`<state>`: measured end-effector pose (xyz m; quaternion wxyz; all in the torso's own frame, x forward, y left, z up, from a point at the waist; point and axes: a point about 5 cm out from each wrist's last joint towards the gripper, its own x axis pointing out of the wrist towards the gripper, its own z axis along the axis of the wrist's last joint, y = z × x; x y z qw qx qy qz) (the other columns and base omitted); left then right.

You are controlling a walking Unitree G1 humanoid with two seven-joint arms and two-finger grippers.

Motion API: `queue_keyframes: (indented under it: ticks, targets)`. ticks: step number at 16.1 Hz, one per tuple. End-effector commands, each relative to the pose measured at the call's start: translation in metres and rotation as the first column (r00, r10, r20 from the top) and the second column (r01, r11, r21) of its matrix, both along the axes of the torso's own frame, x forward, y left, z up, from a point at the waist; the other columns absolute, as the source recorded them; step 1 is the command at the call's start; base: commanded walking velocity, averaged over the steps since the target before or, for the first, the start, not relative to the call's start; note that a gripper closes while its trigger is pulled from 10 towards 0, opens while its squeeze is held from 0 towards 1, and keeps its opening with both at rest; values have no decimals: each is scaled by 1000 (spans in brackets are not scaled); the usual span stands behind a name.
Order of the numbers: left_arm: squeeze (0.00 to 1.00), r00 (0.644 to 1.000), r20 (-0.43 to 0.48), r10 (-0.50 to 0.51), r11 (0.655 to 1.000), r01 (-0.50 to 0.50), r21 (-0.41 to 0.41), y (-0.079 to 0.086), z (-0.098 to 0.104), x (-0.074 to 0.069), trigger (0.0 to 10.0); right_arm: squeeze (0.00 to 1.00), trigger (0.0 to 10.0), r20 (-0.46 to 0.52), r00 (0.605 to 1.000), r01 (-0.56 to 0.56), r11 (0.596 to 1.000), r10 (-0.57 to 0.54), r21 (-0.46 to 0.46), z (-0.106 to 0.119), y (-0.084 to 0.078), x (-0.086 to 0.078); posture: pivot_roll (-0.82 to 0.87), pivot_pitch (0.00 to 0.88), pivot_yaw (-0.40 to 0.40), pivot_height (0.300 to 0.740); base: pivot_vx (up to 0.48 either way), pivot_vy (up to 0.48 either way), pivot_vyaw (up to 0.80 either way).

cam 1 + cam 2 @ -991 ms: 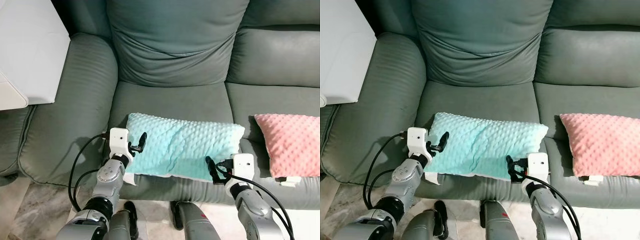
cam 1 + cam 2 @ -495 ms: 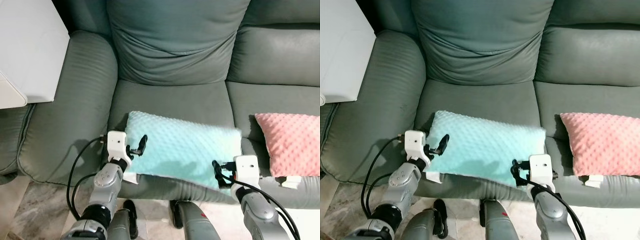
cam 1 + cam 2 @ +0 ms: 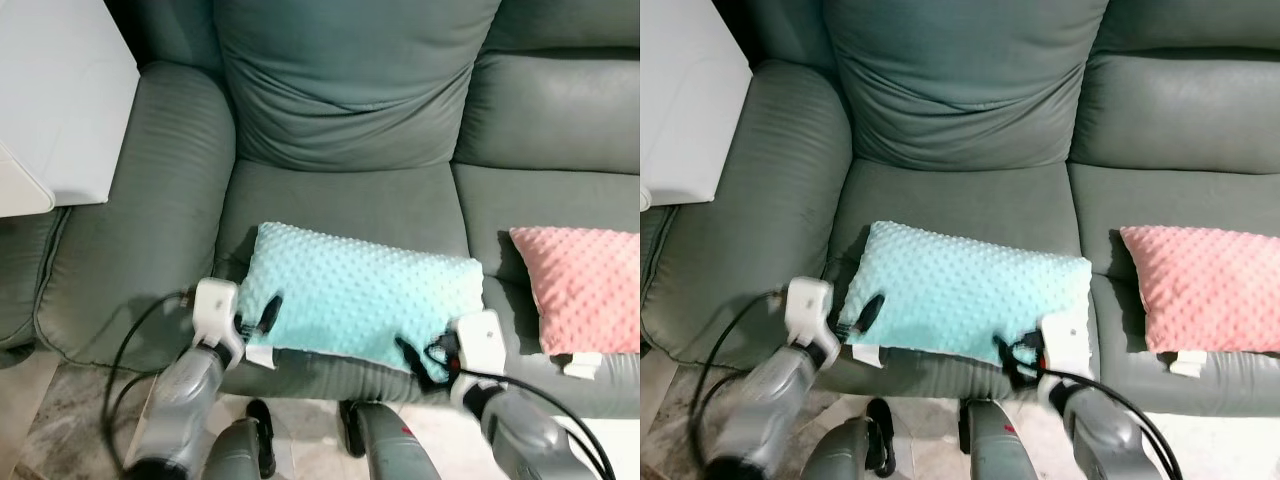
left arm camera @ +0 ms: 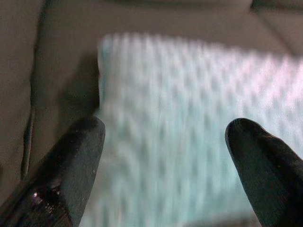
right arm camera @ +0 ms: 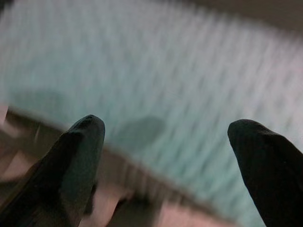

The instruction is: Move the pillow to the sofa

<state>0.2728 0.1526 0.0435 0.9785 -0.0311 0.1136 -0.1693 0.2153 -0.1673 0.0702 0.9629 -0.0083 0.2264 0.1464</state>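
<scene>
Now the mint-green dotted pillow (image 3: 362, 302) lies flat on the front part of the grey-green sofa's (image 3: 350, 95) left seat cushion, its near edge close to the seat's front lip. The left pincer (image 3: 265, 315) sits at the pillow's near left corner, its black fingers spread wide, as the left wrist view shows with the two tips (image 4: 71, 161) far apart and the pillow's blurred surface straight ahead between them. The right pincer (image 3: 415, 358) is at the pillow's near right corner, also spread wide; in the right wrist view its fingertips (image 5: 75, 156) frame the pillow's edge and the sofa's front below it. Neither pincer grips the fabric, and whether the tips touch the pillow cannot be told, since both arms are smeared by motion blur. Beyond the right pincer, on the neighbouring seat, lies a pink dotted pillow (image 3: 578, 288), apart from the green one. To the outer side of the left pincer rises the sofa's padded armrest (image 3: 140, 200), and past it a white piece of furniture (image 3: 55, 100).
</scene>
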Motion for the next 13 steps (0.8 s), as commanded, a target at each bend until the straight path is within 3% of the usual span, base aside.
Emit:
queue_keyframes:
  ticks: [1,4,5,6,7,8,9,11,13]
  targets:
    - [1000,994,-95,-46,999,48,26,2,-13,-15,10000,1000,10000,-119,993,-8,1000,11,29,-14,-2,-13,-181,362,17,740,0,0,0]
    - [1000,962,-243,-126,988,145,62,7,-25,-36,10000,1000,10000,-294,953,-58,997,68,44,-39,-2,-31,-170,359,18,740,0,0,0]
    - [1000,959,-249,-134,986,154,64,6,-26,-37,10000,1000,10000,-298,952,-59,997,68,40,-41,-3,-32,-169,359,18,740,0,0,0]
    - [482,948,-275,-162,980,188,68,4,-28,-39,10000,976,10000,-321,945,-48,998,59,42,-48,-5,-33,-168,360,19,740,0,0,0]
    - [0,933,-292,-209,969,238,68,-1,-29,-43,10000,580,10000,-356,932,-52,998,59,28,-60,-9,-36,-168,365,22,740,0,0,0]
    - [0,918,-306,-252,955,287,72,-5,-30,-45,10000,404,10000,-384,921,-65,998,63,9,-70,-14,-40,-161,369,23,740,0,0,0]
    - [0,912,-311,-269,947,309,85,-8,-30,-45,10000,16,10000,-395,916,-71,997,67,4,-79,-16,-41,-161,370,26,740,0,0,0]
    - [0,917,-282,-282,943,319,94,-16,-25,-38,10000,0,10000,-383,920,-105,994,86,-29,-93,-22,-42,-160,371,27,740,0,0,0]
    - [0,920,-245,-307,932,342,116,-26,-18,-29,10000,0,10000,-323,945,-66,998,57,-16,-96,-30,-33,-153,376,24,740,0,0,0]
